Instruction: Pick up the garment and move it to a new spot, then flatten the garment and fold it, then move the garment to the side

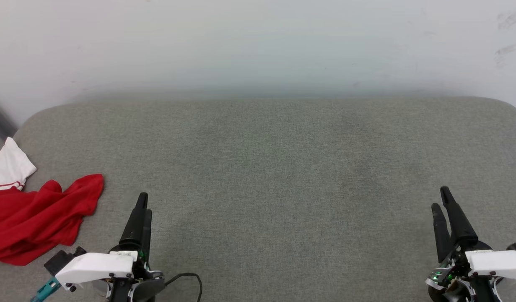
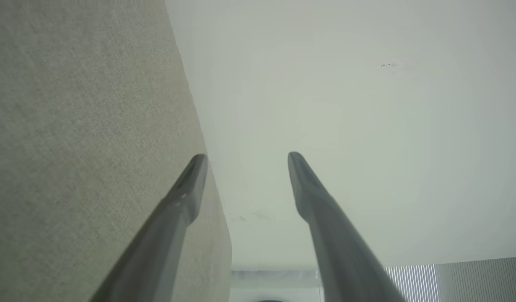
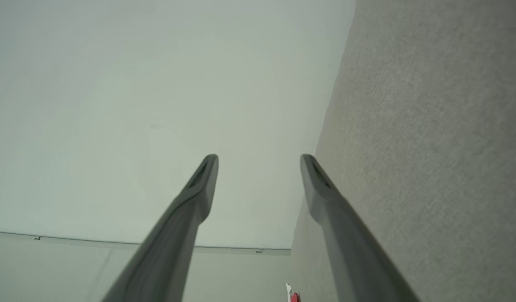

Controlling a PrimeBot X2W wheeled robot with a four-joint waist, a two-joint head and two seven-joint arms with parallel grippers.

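Both the left jaws and the right jaws are found standing open and empty, with the fingers well parted in each wrist view. The soft bright red T-shirt with white short sleeves (image 1: 35,218) is located just beside the left jaws, on their outer left side, and well apart from the right jaws; it is touched by neither. It lies on the grey woven-fabric surface (image 1: 262,167) close to the rounded left edge, and part of it is cut off by the head view's border, so its full extent cannot be told. The garment is seen crumpled into a loose heap of overlapping folds, with one white sleeve with thin red stripes (image 1: 8,170) turned out ahead of the left jaws; collar and hem cannot be made out. Risks are judged as follows. A pinch on the heap may catch several layers at once, so that the shirt is lifted bunched and flattening is hindered. A shallow pinch on one loose fold may slip out. A sideways nudge from the left jaws may push the heap off the surface. A long reach across would be required of the right jaws.
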